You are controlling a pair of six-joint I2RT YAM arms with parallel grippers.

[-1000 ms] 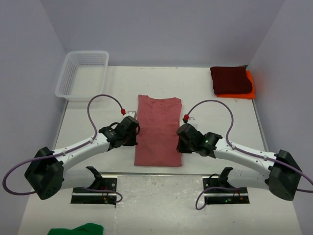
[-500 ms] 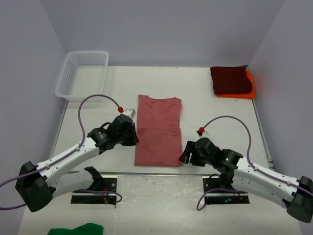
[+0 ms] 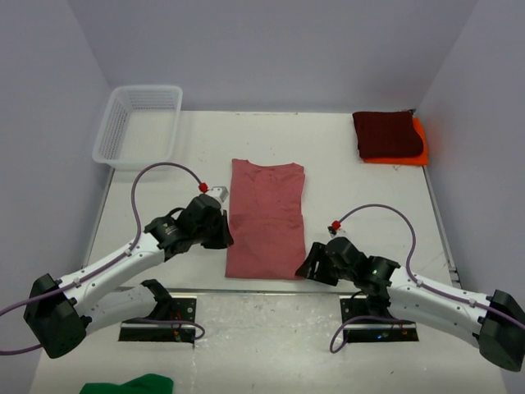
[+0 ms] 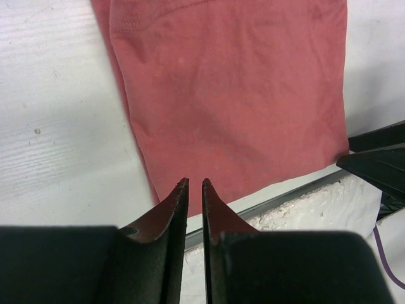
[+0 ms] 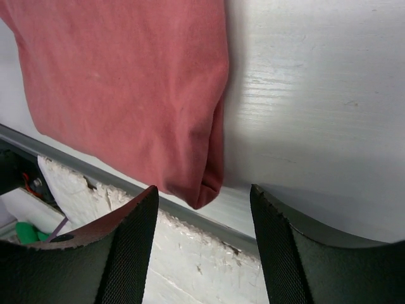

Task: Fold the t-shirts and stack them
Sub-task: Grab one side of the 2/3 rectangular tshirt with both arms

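The faded brick-red cotton t-shirt [image 3: 265,230] lies flat in the middle of the white table [image 3: 353,185]. It is folded into a long, narrow rectangle, with its collar end toward the far wall and its hem end close to the table's near edge. The left gripper [image 3: 220,240] sits just beside the shirt's left edge, toward the near end. In the left wrist view its black fingers [image 4: 180,209] stand only a thin slit apart with nothing between them, their tips over the cloth at the shirt's [image 4: 240,95] near left corner. The right gripper [image 3: 310,264] is at the shirt's near right corner. In the right wrist view its jaws are spread wide and pinch nothing, and the doubled corner of the shirt [image 5: 120,82] shows in the gap between the two fingertips [image 5: 142,215]; whether they touch the cloth cannot be told. In the far right corner of the table a folded dark maroon t-shirt [image 3: 387,134] rests on a folded bright orange t-shirt [image 3: 419,139], which shows along its right and near edges. A white plastic mesh basket [image 3: 139,123] stands in the far left corner, well apart from all three shirts. A bit of green cloth [image 3: 131,384] shows at the bottom edge of the overhead view.
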